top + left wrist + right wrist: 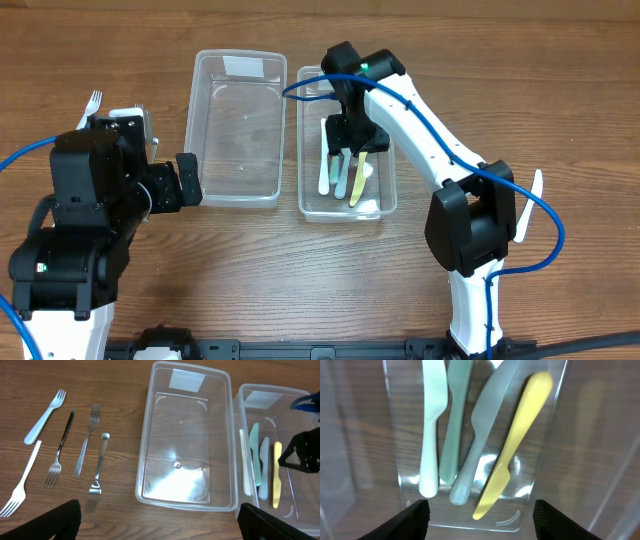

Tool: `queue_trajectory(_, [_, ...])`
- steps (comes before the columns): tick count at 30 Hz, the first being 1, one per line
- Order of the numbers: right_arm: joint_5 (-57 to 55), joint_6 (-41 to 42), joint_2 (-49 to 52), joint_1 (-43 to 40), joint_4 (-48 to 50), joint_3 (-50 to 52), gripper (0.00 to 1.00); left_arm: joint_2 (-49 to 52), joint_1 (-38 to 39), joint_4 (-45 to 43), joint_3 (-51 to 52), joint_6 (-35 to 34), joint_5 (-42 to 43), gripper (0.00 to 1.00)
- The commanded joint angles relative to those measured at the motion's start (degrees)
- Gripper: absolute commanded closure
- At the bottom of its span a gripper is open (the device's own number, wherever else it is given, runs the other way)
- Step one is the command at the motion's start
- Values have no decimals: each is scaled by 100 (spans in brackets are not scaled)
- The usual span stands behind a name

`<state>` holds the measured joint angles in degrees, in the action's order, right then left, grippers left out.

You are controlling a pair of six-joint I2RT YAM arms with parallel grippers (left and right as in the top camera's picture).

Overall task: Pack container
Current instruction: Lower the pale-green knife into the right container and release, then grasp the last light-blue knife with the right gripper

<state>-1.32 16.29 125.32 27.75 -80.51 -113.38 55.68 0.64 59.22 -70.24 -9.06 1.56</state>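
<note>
Plastic knives [485, 435] lie in the one-o'clock tub [340, 215], yet five forks [88, 437] wait on the table [300, 280] at nine o'clock beside an empty tub [235, 130], left fingers [60, 520] and right fingers [410, 520] spread, holding nothing.

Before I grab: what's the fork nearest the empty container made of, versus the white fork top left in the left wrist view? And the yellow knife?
Nearest fork: looks like polished metal, grey with bright glints along the handle.
White fork: probably plastic, opaque and matte, no glints.
Yellow knife: probably plastic too, uniform opaque colour with a soft sheen.
</note>
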Motion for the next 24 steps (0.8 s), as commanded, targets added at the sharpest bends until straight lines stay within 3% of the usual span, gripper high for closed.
queue_trajectory(1, [-284,-13,-693,-79,0,-494,25,-7,-31,15,-129,35,98,0])
queue_trajectory(3, [-376,28,-1281,-284,15,-616,4,-7,-31,13,-127,94,92,0])
queue_trajectory(4, [-376,37,-1545,-420,31,-619,0,-7,-31,15,-127,96,85,0])
queue_trajectory(10, [-354,197,-2946,-2439,-590,-619,0,-7,-31,15,-127,94,87,0])
queue_trajectory(18, [243,-116,-3491,-4227,-1655,-352,0,-7,-31,15,-127,94,87,0])
queue_trajectory(22, [68,-142,-4496,-4369,-1655,796,0,-7,-28,15,-127,94,85,0])
queue_trajectory(24, [-33,-122,-5364,-4369,-1224,2103,0,-7,-28,15,-127,94,87,0])
